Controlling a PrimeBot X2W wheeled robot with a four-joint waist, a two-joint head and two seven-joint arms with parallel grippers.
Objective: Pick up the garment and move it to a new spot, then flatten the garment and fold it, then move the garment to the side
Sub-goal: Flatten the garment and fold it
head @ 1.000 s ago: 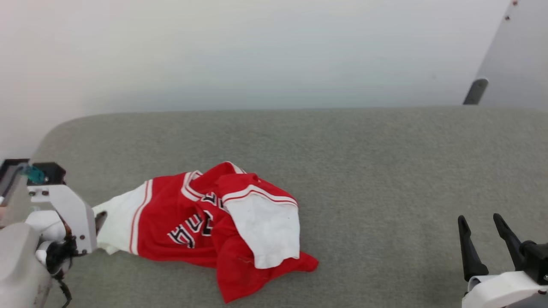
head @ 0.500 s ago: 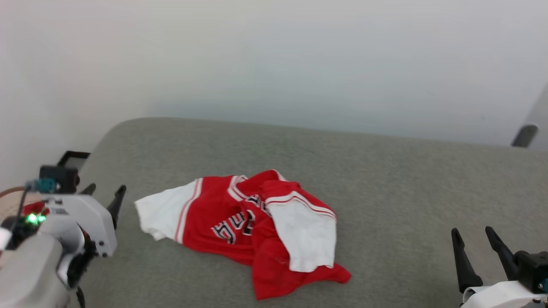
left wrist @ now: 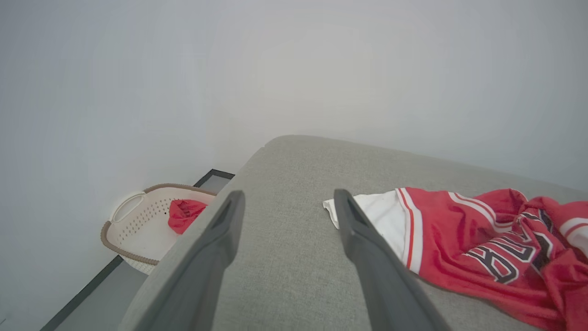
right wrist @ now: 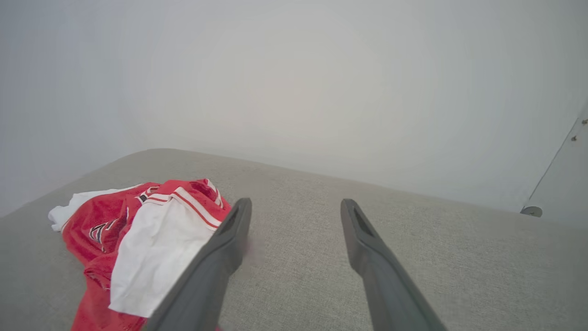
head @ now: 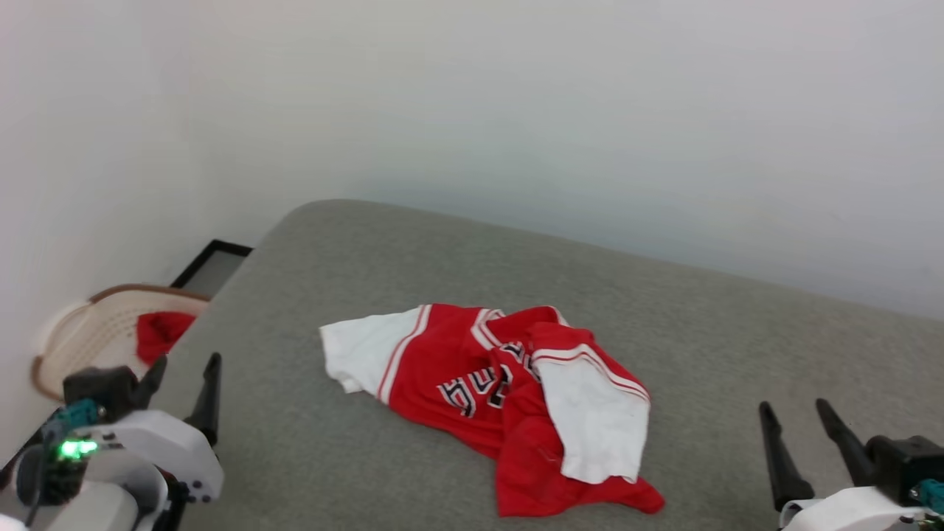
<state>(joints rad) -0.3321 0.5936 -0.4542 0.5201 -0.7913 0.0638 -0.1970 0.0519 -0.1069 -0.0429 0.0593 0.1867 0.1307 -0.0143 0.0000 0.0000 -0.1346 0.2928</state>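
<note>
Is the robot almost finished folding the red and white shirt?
Not nearly. The garment lies crumpled in a heap on the grey surface, so no flattening or folding looks done. Nothing is in hand: the left gripper and right gripper stand open, off the cloth. Left: flatten, fold, move it aside.

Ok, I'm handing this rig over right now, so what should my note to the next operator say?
Left gripper: open, empty, at the grey surface's left edge, apart from the jersey.
Right gripper: open, empty, low to the jersey's right, apart from it.
Jersey: crumpled mid-surface, one white sleeve spread left, the other flopped over the front.
Done: can't tell whether it was already moved; it is neither flat nor folded.
Left: flatten, fold, move aside.
Ignore the red cloth in the basket on the floor.
</note>
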